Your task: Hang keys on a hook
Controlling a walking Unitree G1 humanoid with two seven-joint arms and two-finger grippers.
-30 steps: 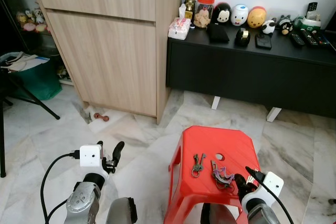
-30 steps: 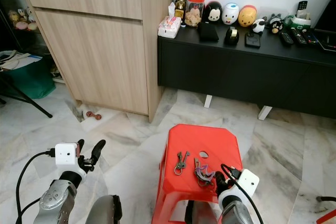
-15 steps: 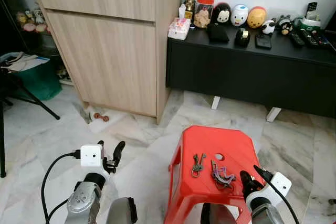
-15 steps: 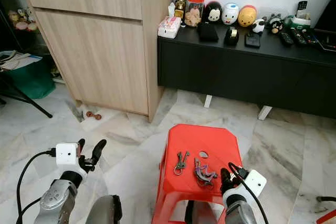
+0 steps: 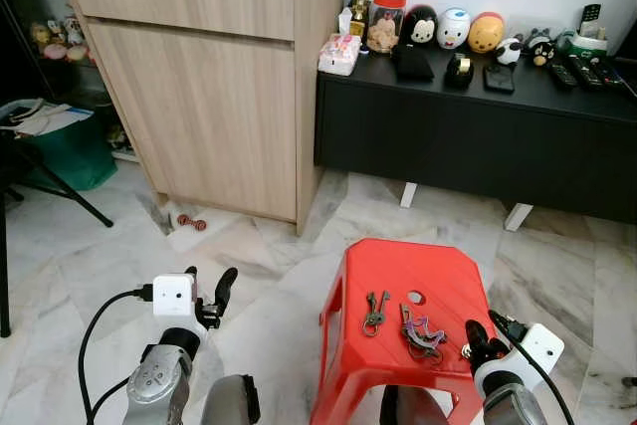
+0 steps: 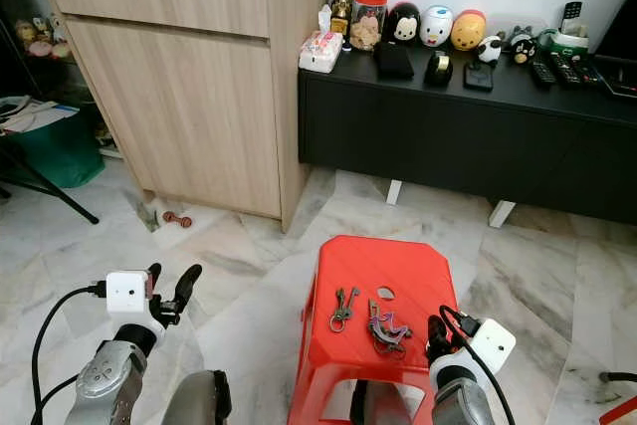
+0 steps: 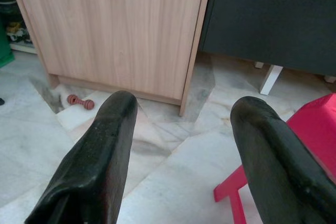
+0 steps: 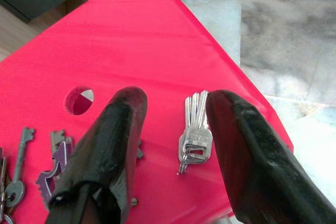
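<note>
From the left eye view, the red stool [image 5: 413, 296] carries a dark key bunch [image 5: 374, 312] and, at its 3 o'clock, a purple-tagged bunch [image 5: 422, 332]. The right gripper [image 5: 474, 350] hovers at the stool's 4 o'clock corner. The left gripper [image 5: 211, 291] idles over the marble floor [image 5: 269, 266] at the stool's 9 o'clock.

The right eye view shows the wooden cabinet [image 6: 179, 77] at 11 o'clock and the black console [image 6: 468, 136] at 12 o'clock, crowded with figurines [image 6: 438, 27] and a jar [image 6: 369, 19]. I cannot make out a hook.

In the left wrist view the fingers [image 7: 100, 156] stand well apart, holding nothing; a small red dumbbell toy [image 7: 80, 101] lies by the cabinet foot.

In the right wrist view the fingers [image 8: 113, 145] are spread, straddling a flat silver key set [image 8: 193, 140] near the stool's edge. The keys lie flush on slick plastic, so a closing pinch would likely skate over them or nudge them off the nearby rim. The purple bunch lies just beside one finger and could snag.
</note>
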